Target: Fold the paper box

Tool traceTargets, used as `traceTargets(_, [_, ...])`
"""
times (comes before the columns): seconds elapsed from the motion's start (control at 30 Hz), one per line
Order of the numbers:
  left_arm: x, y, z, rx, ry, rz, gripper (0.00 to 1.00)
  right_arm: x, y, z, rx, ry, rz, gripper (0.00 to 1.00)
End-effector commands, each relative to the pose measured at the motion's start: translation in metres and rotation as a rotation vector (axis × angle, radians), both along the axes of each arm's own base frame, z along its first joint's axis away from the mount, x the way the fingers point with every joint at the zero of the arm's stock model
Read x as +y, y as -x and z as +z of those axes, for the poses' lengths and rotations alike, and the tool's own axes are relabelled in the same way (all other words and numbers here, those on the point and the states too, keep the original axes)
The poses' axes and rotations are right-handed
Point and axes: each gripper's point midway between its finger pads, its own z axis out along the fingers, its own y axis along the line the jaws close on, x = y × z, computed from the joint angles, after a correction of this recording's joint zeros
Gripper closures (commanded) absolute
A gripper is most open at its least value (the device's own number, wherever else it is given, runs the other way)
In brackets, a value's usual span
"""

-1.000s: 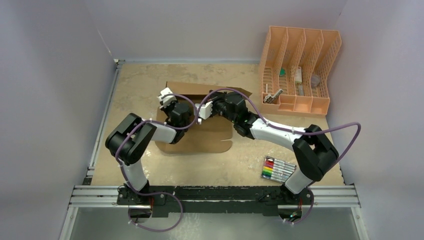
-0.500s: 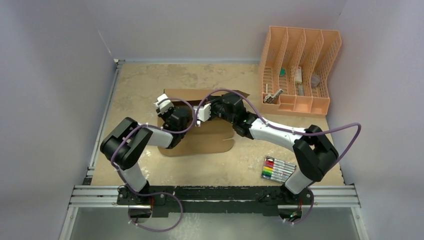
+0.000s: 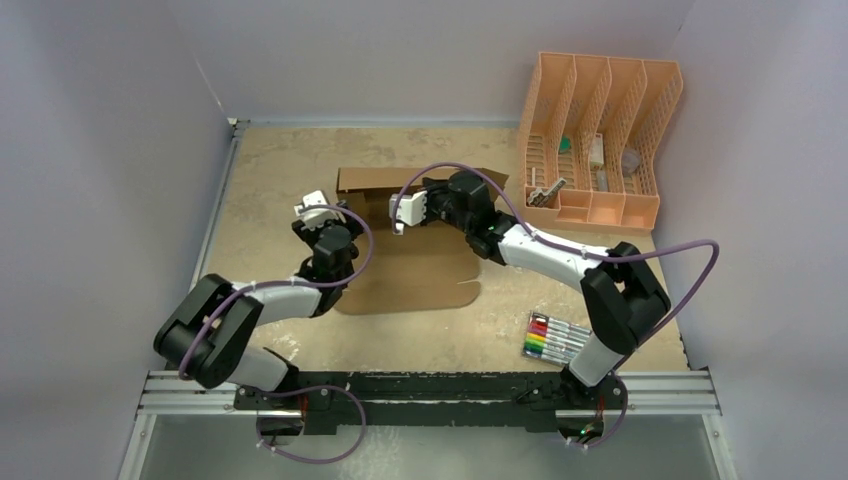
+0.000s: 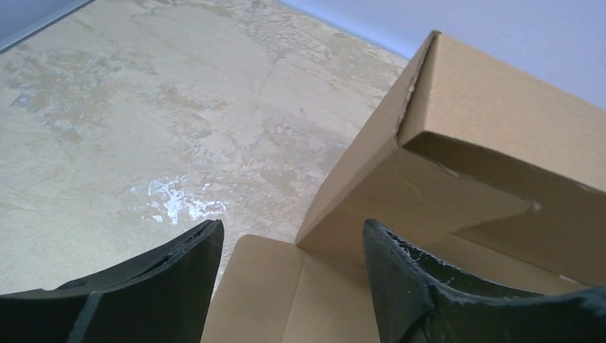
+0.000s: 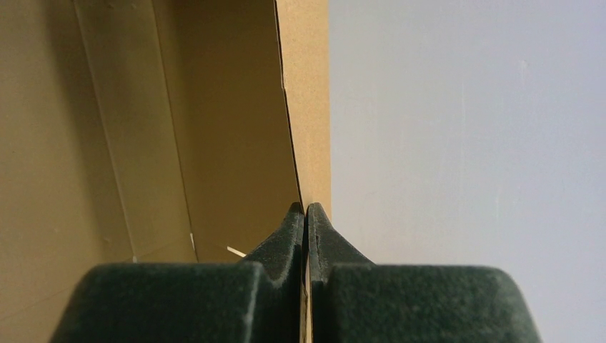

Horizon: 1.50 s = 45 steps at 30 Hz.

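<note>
The paper box (image 3: pixel 420 280) is brown cardboard, partly folded, lying mid-table with its back wall (image 3: pixel 365 181) raised. My right gripper (image 3: pixel 403 213) reaches over the box and is shut on the thin edge of an upright cardboard panel (image 5: pixel 236 107), which is pinched between the fingertips (image 5: pixel 295 214). My left gripper (image 3: pixel 316 206) hovers just off the box's left side, open, with nothing between its fingers. In the left wrist view the left gripper (image 4: pixel 291 227) frames a flat flap (image 4: pixel 286 293), and the box's folded corner (image 4: pixel 443 128) stands just ahead.
A peach slotted organizer (image 3: pixel 600 130) holding small items stands at the back right. A pack of coloured markers (image 3: pixel 555 338) lies at the front right near the right arm's base. Grey walls enclose the table on three sides.
My left gripper has opened, let go of the box's left side and drawn back to the left. The box has shifted slightly right, with the right gripper still pinching its panel.
</note>
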Motion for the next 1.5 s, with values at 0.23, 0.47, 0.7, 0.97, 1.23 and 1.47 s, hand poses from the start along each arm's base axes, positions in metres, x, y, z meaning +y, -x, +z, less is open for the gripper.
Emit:
traceTargets(0.23, [-0.009,0.002,0.000,0.019,-0.131,-0.212,0.12,-0.006,0.000,-0.047,0.119,0.059,-0.027,1.00])
traceTargets(0.47, [-0.009,-0.021,0.008,-0.043,-0.058,-0.407,0.11,-0.008,0.002,-0.054,0.105,0.093,0.005,1.00])
traceTargets(0.7, [-0.020,-0.037,0.009,-0.103,-0.050,-0.553,0.11,-0.020,-0.003,-0.055,0.089,0.113,0.003,1.00])
traceTargets(0.97, [-0.037,-0.061,0.010,-0.233,-0.024,-0.655,0.14,-0.017,0.001,-0.059,0.116,0.120,0.043,1.00])
traceTargets(1.23, [-0.054,-0.089,0.014,-0.343,0.034,-0.719,0.25,-0.019,0.005,-0.066,0.126,0.149,0.055,1.00])
traceTargets(1.47, [-0.041,-0.099,0.011,-0.341,0.034,-0.635,0.56,-0.021,0.007,-0.070,0.140,0.159,0.055,1.00])
